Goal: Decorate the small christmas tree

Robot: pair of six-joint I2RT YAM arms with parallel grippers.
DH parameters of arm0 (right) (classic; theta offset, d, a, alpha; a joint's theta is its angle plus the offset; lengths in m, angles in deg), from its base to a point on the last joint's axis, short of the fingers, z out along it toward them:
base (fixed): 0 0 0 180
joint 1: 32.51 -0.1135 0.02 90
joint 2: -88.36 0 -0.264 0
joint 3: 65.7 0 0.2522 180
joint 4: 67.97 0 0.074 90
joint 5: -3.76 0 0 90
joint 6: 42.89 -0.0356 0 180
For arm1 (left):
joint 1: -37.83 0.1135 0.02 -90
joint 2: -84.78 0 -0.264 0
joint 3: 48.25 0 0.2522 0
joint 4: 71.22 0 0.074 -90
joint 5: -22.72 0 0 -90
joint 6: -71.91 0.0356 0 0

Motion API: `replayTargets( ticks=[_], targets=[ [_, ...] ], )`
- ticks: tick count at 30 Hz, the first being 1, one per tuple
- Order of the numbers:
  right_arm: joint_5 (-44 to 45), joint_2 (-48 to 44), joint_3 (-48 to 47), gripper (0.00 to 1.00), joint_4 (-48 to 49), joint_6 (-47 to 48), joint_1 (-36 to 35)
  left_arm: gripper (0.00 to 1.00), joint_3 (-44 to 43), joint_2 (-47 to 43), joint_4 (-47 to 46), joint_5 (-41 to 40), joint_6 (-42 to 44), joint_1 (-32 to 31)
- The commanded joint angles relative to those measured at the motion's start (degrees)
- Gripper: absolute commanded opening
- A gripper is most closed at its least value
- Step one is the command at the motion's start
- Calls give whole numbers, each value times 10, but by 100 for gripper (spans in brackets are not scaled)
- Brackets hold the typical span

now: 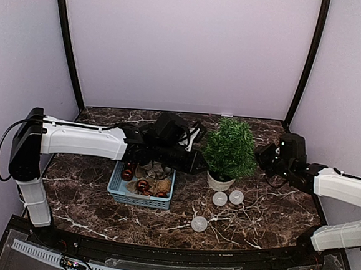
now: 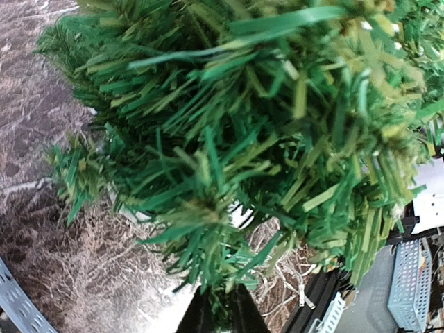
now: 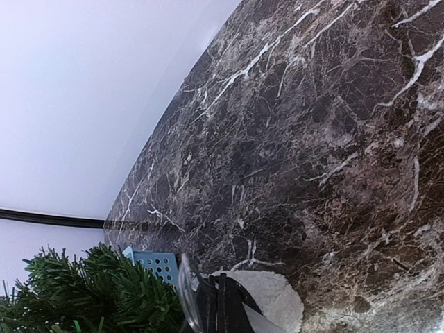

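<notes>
Reaching the left gripper (image 1: 197, 163) into the small christmas tree (image 1: 230, 145), upright on the desk (image 1: 82, 196) just right of the blue basket (image 1: 139, 200), probably to seat an ornament; fingers (image 2: 198, 319) buried in needles, grip impossible to tell. Holding the right gripper (image 1: 263, 158) near the tree's other flank, perhaps to steady it; fingers (image 3: 208, 309) nearly touching, any hold unclear.

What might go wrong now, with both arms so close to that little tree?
The left gripper is nosed into the small christmas tree; a further push might tip its white pot. Three pale discs lie loose near the pot, so a knock might slide them off the table.
</notes>
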Motion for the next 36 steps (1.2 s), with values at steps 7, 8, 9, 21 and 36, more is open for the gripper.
replayTargets(
  ticks=[7, 8, 9, 21, 36],
  targets=[
    [-17, 20, 26, 0, 82, -45, -15, 2, -19, 5, 5, 5, 3, 0],
    [-18, 23, 27, 0, 88, -48, -17, 1, -19, 6, 4, 6, 3, 0],
    [-19, 26, 28, 0, 94, -50, -19, 0, -20, 7, 4, 8, 2, 0],
    [-12, 56, 30, 0, 118, -69, -42, 0, -24, 12, 5, 13, 3, 0],
    [129, 40, 60, 0, 156, -105, -96, 0, -25, 13, 7, 14, 3, 0]
  ],
)
